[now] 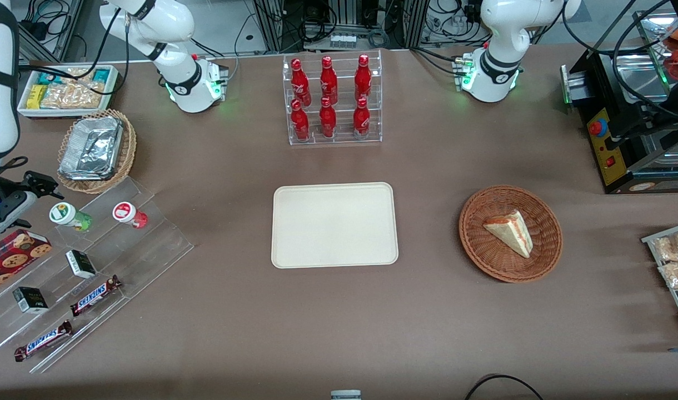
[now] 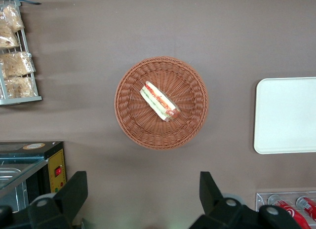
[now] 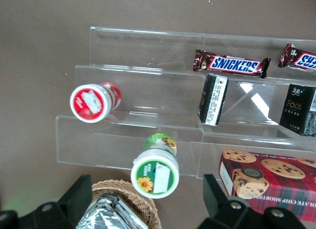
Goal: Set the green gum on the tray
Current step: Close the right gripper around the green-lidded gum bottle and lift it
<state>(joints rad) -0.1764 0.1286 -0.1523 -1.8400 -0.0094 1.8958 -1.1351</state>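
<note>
Now, green gum (image 3: pixel 155 171): upright on the top step of the clear stand (image 3: pixel 128 140), at its corner nearest the foil basket (image 1: pixel 96 151), red bottle (image 3: pixel 93 101) beside it
Handling: looks light, rigid, slick-sided; best pinched round the body under the white lid
Gripper (image 3: pixel 148 202): fingers spread wide, empty, hovering above the gum
Tray (image 1: pixel 333 225): mid-table, well apart, bare

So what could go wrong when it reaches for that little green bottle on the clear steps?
The open end effector hovers above the green gum, not yet gripping. Possible risks:
1. The red bottle stands close by on the next step of the clear stand; a finger might knock it over.
2. The gum is small with a round lid, so it could slip or topple.
3. The foil-filled basket sits beside the stand and could be clipped on the way to the tray.
</note>
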